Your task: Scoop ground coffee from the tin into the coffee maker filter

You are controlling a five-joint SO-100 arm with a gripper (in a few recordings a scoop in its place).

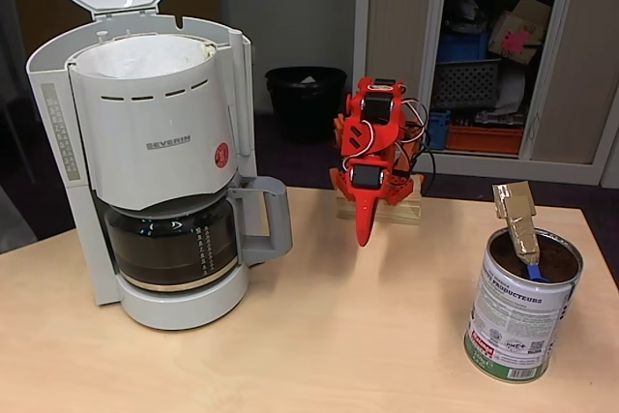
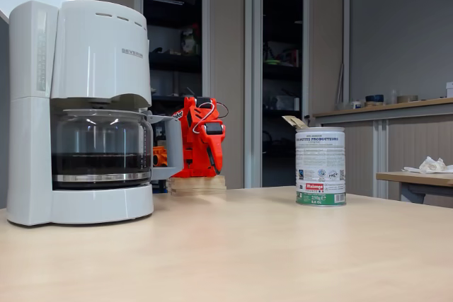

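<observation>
The tin (image 1: 517,321) stands upright at the table's right, white label, green band at its base; it also shows in the other fixed view (image 2: 320,166). Dark brown ground coffee (image 1: 553,260) fills it near the rim. A blue scoop with a tan taped handle (image 1: 515,215) leans in the tin. On the left, the white coffee maker (image 1: 160,142) has its lid up and a white paper filter (image 1: 145,55) exposed. My red arm is folded at the table's back; its gripper (image 1: 365,231) hangs tip-down, shut and empty, well apart from the tin and the machine.
The glass carafe (image 1: 174,244) with dark liquid sits under the filter basket, handle toward the arm. The arm stands on a wooden block (image 2: 196,184). A black bin (image 1: 305,99) and open cupboards lie behind the table. Bare tabletop (image 1: 358,336) spans between machine and tin.
</observation>
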